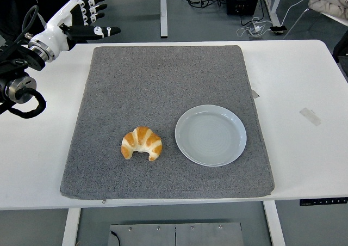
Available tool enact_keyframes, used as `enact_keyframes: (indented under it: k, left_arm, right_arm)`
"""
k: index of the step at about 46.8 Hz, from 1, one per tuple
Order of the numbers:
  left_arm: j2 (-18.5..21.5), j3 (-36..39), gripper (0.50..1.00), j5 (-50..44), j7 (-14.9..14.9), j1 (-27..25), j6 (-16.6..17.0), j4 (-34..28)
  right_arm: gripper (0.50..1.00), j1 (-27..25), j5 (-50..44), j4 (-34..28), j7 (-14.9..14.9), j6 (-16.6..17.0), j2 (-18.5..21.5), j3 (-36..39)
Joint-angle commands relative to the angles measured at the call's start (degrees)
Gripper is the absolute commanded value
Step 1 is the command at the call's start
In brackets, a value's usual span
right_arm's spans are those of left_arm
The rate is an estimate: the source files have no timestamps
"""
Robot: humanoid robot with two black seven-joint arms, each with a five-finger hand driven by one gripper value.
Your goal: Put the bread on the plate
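A golden, ridged croissant (142, 143) lies on the coarse grey felt-like mat (163, 82) covering the white table (293, 82), just left of a smooth, round, pale blue-grey plate (210, 135) and not touching it; its crescent arches away from the near edge, both tips pointing toward that edge, its long axis running left to right. The left hand (81, 23), white-shelled with black joints, hovers above the mat's far left corner, well apart from the bread, its fingers (97, 1) spread and straight, thumb stretched rightward, holding nothing.
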Motion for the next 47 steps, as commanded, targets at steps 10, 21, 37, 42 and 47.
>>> enact_keyframes:
  k: [10,21,37,42,47]
  left_arm:
    - [5.85,2.24,0.968,11.93,2.17,-1.02,3.23,-9.87]
    - [8.31,5.85,0.969,19.04,5.25,-2.34,3.23,-15.14]
    - [10.08,7.34,0.969,30.39,14.74,-2.25,3.05,-20.24]
    - [10.25,7.69,0.969,32.58,15.18,-2.25,3.05,-21.56]
    - [10.86,7.87,0.969,35.75,15.62,-2.25,3.05,-23.23]
  right_arm:
    - [1.0,-0.02,0.05,0.0,0.01,0.0,0.0,0.0]
    - [1.0,0.07,-0.03,0.0,0.01,0.0,0.0,0.0]
    - [1.0,-0.02,-0.03,0.0,0.01,0.0,0.0,0.0]
    - [1.0,-0.02,-0.03,0.0,0.01,0.0,0.0,0.0]
    - [1.0,-0.02,0.05,0.0,0.01,0.0,0.0,0.0]
